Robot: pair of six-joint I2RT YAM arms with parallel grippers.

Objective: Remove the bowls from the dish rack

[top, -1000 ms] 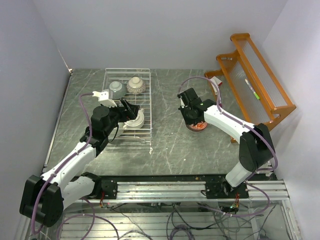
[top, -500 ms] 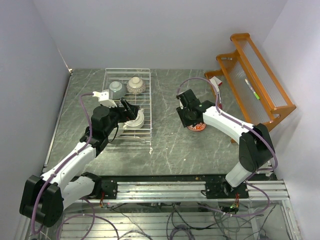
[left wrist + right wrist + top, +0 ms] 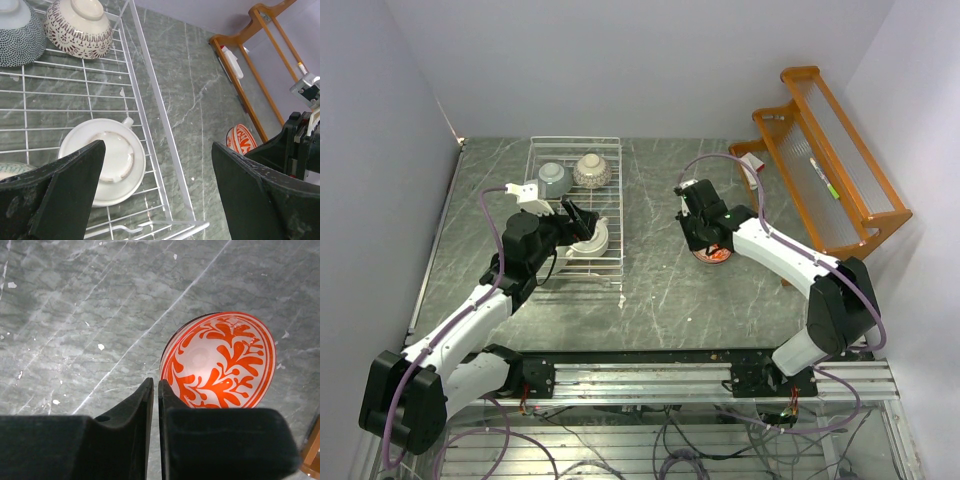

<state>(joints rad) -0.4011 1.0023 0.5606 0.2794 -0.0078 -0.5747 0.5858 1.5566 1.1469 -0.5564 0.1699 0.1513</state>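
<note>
Four bowls sit in the white wire-grid dish rack at the far left of the grey marbled table. Against its far side a grey-blue scale-patterned ceramic bowl and a cream bowl with a brown lace pattern stand side by side, both bottom up. Nearer the arms, by the rack's right rim, a plain cream bowl with a small handle lies upside down on the wires. The pale rim of a fourth bowl shows just beside it, mostly hidden behind a finger.

The left gripper hangs over the handled bowl with its jaws spread wide and nothing between them.

Well apart from the rack, right of the table's centre, an orange-and-white floral bowl rests on the bare table. The right gripper hovers at that bowl's edge with its jaws drawn to a thin slit and holding nothing. Whether they touch the rim cannot be told, and from above the arm covers most of the bowl.

An orange wooden shelf rack stands along the right wall, with a small white bottle lying at its foot.
</note>
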